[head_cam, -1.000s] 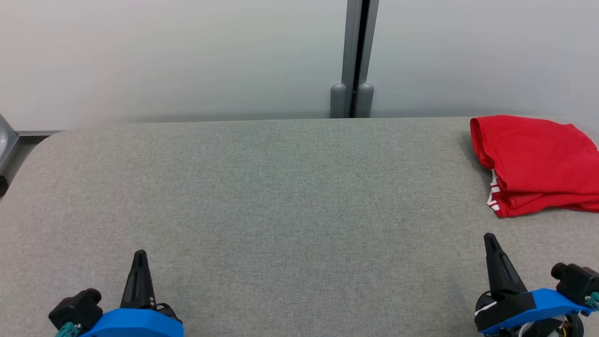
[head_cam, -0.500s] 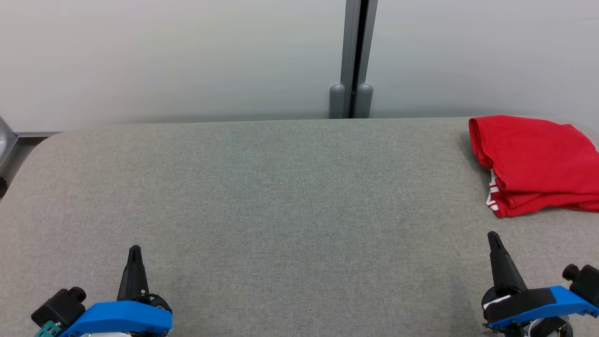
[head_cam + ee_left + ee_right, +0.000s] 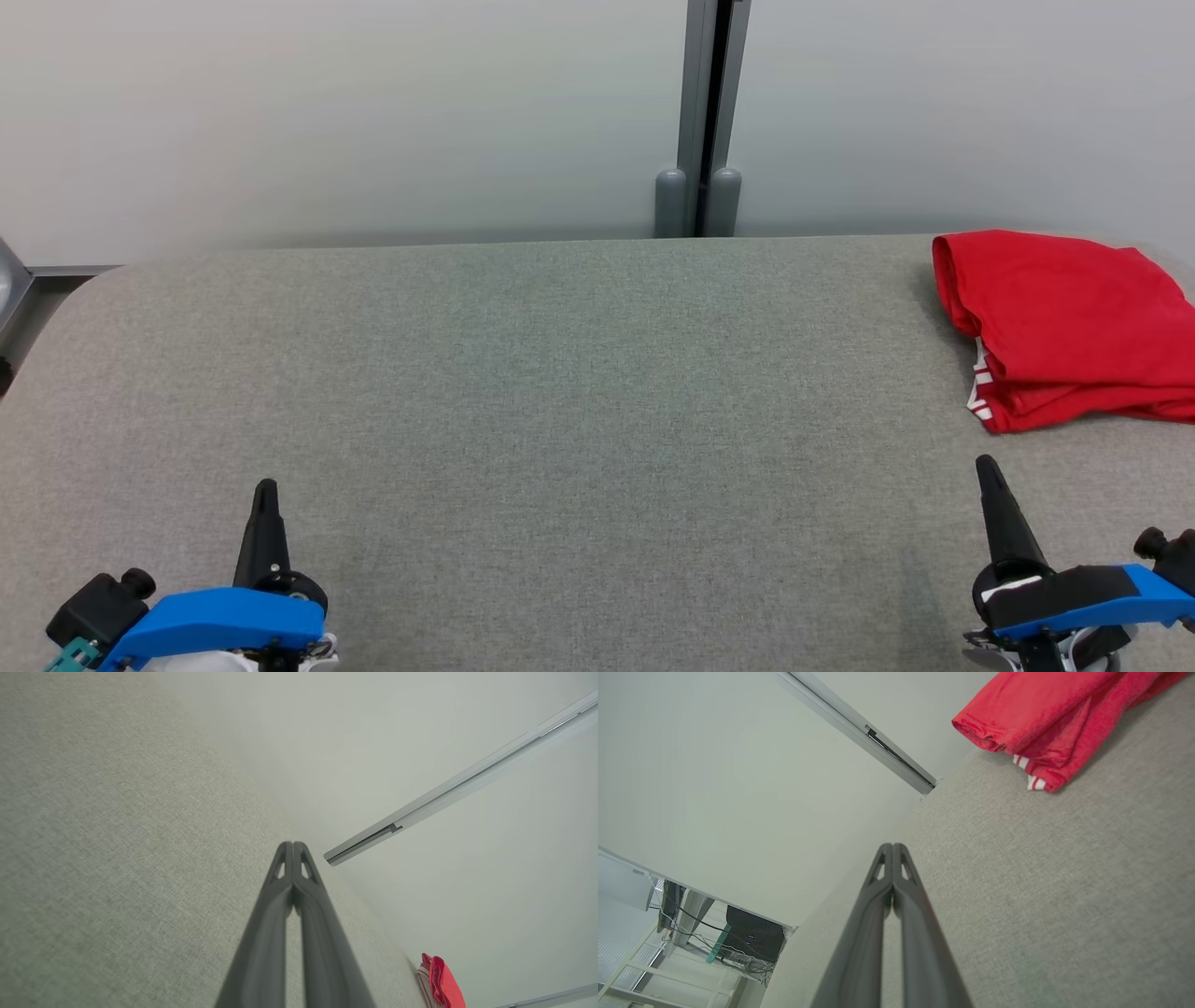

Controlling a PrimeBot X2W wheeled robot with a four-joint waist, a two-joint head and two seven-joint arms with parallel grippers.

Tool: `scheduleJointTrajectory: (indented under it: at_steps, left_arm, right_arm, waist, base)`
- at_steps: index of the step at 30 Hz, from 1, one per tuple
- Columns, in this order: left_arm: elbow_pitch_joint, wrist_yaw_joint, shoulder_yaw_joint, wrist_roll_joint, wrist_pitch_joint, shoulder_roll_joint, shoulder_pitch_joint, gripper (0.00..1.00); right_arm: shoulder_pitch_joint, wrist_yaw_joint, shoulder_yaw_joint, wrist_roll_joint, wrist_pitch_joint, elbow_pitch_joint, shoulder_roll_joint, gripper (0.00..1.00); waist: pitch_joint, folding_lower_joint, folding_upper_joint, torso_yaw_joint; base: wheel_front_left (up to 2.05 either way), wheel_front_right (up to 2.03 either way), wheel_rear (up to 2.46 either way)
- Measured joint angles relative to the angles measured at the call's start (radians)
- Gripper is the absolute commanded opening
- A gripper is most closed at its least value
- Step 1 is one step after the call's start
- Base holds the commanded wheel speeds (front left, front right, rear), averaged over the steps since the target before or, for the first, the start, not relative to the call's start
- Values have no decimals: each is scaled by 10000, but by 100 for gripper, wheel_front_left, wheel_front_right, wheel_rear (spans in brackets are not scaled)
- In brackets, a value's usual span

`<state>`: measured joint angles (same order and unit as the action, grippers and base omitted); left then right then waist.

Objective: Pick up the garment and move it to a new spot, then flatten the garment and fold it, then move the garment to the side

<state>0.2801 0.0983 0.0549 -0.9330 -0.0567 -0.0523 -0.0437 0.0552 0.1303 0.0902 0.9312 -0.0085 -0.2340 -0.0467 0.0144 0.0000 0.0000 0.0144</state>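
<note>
Where right fingers (image 3: 1001,523) point, garment (image 3: 1064,327) lies ahead, apart.

Bare grey table (image 3: 560,373) — open passage, red garment (image 3: 1064,327) far right

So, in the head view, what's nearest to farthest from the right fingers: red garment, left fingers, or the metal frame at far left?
1. Red garment, just ahead, far right.
2. Left fingers, across the table.
3. Metal frame, beyond the table's far-left corner.

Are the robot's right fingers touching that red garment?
Apart. The head view shows a strip of bare grey table between the right fingers and the red garment.
</note>
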Motion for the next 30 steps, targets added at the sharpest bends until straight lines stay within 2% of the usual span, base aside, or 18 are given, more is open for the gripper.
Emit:
scheduleJointTrajectory:
  at_steps: [30]
  left_arm:
    - [-163, 132, 288, -3183, 817, 6, -252, 0]
  right_arm:
    - [221, 0, 111, 3175, 571, -46, -2, 0]
  waist:
    - [-45, 0, 0, -57]
  base:
    - [0, 0, 0]
